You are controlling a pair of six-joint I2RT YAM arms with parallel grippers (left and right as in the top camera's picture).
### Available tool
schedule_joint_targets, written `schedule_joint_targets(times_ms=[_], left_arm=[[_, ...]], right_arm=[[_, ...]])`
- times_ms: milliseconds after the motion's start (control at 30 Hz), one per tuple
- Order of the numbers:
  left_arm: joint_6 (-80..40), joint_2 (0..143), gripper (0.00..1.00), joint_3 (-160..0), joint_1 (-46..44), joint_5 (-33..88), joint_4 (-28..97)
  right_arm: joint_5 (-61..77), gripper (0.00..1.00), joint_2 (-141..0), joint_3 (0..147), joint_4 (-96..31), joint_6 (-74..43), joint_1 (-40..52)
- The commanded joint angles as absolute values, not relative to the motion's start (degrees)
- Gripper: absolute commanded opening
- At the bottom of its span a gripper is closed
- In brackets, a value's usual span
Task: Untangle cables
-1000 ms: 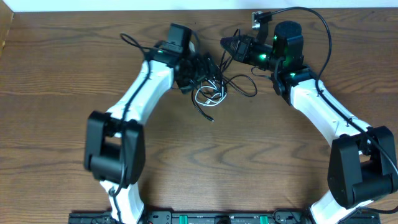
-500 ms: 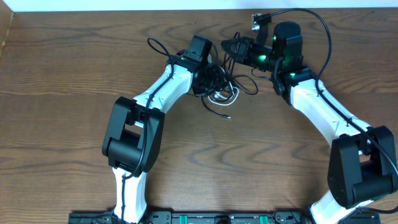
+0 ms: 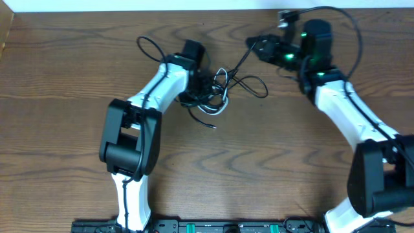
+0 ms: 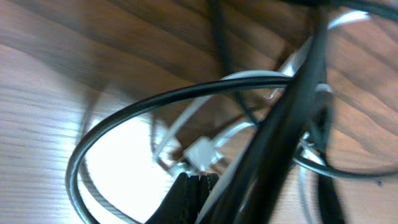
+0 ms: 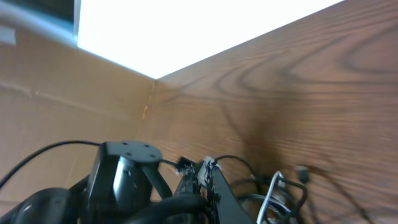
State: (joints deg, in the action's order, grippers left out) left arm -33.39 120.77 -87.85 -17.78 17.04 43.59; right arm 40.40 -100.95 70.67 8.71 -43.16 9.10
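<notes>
The cables lie in a tangle of black loops and one white cord at the table's back centre. My left gripper sits at the tangle's left edge, jaws shut in the bundle. In the left wrist view its tips are pressed together, with a thick black cable running past on the right and the white cable's plug just ahead. My right gripper is raised at the back right, shut on a thin black cable that leads down to the tangle. That cable leaves its tips.
The left arm's own black wire loops out behind its wrist. A loose black cable end trails toward the table's middle. The table's back edge runs close behind both grippers. A cardboard wall stands at the left side.
My left gripper has shut in the tangle and drawn back to the left, taking the bundle with it. My right gripper has moved right, stretching its black cable out of the tangle.
</notes>
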Motion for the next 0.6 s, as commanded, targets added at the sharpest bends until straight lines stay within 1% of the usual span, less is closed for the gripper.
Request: schedule_joint_targets(times_ms=[0, 133, 233, 333, 567], left_arm=[[-29.8, 121.2, 0.08, -88.0, -14.7, 11.7, 46.0], [-29.7, 121.2, 0.08, -88.0, -11.4, 7.3, 48.6], [-29.5, 121.2, 0.08, -88.0, -8.6, 1.2, 50.9], [-29.5, 121.2, 0.07, -88.0, -6.3, -2.5, 52.5], [-29.4, 121.2, 0.07, -88.0, 0.1, -3.2, 53.1]], right_arm=[[40.0, 0.01, -93.6, 71.7, 6.4, -41.5, 3.7], [40.0, 0.01, -89.8, 71.7, 1.8, -40.1, -2.5], [40.0, 0.01, -87.2, 71.7, -1.1, -40.1, -8.9], [40.0, 0.01, -86.0, 71.7, -3.3, -39.5, -13.7], [37.7, 0.02, -85.7, 71.7, -9.8, -35.6, -22.4]])
